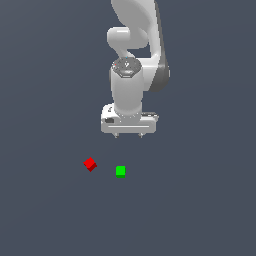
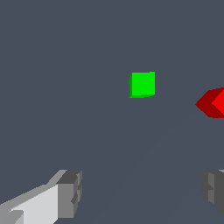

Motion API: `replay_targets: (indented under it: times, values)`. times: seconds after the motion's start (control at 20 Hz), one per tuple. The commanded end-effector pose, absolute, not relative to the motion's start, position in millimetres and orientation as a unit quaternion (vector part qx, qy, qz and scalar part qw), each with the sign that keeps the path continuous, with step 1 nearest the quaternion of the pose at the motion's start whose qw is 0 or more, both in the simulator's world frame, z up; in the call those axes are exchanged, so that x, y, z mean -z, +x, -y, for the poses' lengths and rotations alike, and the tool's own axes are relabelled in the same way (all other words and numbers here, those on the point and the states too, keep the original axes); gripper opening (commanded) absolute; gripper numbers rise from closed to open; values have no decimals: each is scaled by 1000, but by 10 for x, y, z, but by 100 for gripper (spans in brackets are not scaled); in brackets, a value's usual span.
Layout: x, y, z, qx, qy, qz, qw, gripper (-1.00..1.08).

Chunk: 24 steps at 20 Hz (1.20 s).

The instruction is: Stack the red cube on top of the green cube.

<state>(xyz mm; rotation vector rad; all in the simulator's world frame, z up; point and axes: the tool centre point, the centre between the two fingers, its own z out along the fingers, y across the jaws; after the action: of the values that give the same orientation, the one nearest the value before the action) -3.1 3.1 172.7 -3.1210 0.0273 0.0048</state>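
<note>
The red cube lies on the grey floor, turned diagonally, to the exterior view's left of the green cube. The two cubes stand apart, about a cube's width or two between them. My gripper hangs above and behind both cubes, open and empty, its short fingertips pointing down. In the wrist view the green cube is whole, the red cube is cut off by the frame's edge, and my two grey fingers stand wide apart with nothing between them.
The white arm rises behind the gripper. The floor is plain dark grey with nothing else on it.
</note>
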Motion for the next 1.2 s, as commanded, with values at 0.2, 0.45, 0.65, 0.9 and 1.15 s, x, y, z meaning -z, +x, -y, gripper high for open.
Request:
replay_targets:
  times: [0.2, 0.45, 0.65, 0.9, 1.15]
  values:
    - [-1705, -5, 0, -1, -1000, -17, 10, 100]
    - [-1611, 100, 133, -1, -999, -50, 9, 100]
    - [-1481, 231, 332, -1, -995, -96, 7, 100]
    - [-1243, 425, 732, 0, -984, -181, 4, 100]
    - [-1004, 546, 1176, 0, -964, -267, 2, 100]
